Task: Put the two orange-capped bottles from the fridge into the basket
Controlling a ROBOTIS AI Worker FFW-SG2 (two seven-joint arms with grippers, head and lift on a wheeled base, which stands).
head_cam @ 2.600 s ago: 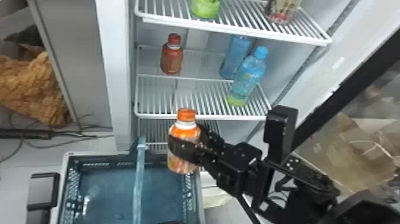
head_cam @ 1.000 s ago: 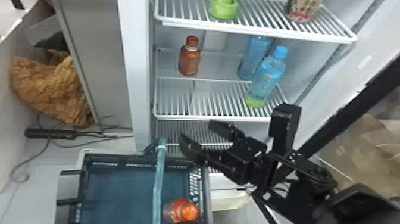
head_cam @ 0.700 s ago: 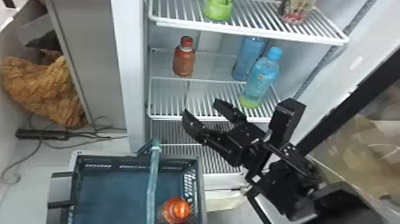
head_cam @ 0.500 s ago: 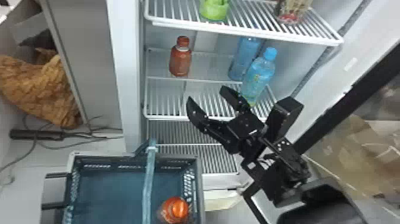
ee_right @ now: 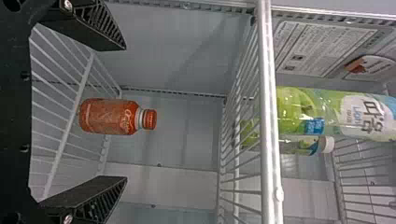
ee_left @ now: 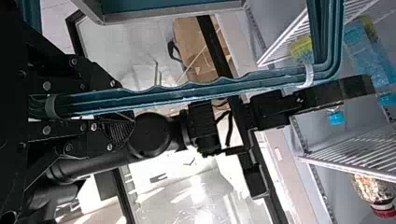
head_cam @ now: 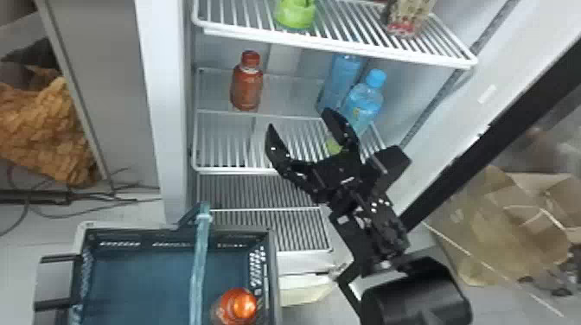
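R gripper, black w/ two flat fingers [head_cam: 300, 119], gapes empty, my nearer hand; the orange-capped, reddish plastic bottle [head_cam: 247, 88] stands vert. on white wire shelf [head_cam: 229, 169], beyond my fingertips toward 10 o'clock.

Right gripper [head_cam: 300, 119], one: fingers stand spread; wrist [head_cam: 376, 229] sits behind the claw. Left gripper [ee_left: 100, 107], one: clamped.

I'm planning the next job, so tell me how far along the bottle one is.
Looks done: one orange-capped bottle is in the basket. In hand: no bottle; the right gripper has its jaws open and empty, while the left gripper holds the basket's handle. Left: the second orange-capped bottle, standing on a fridge shelf.
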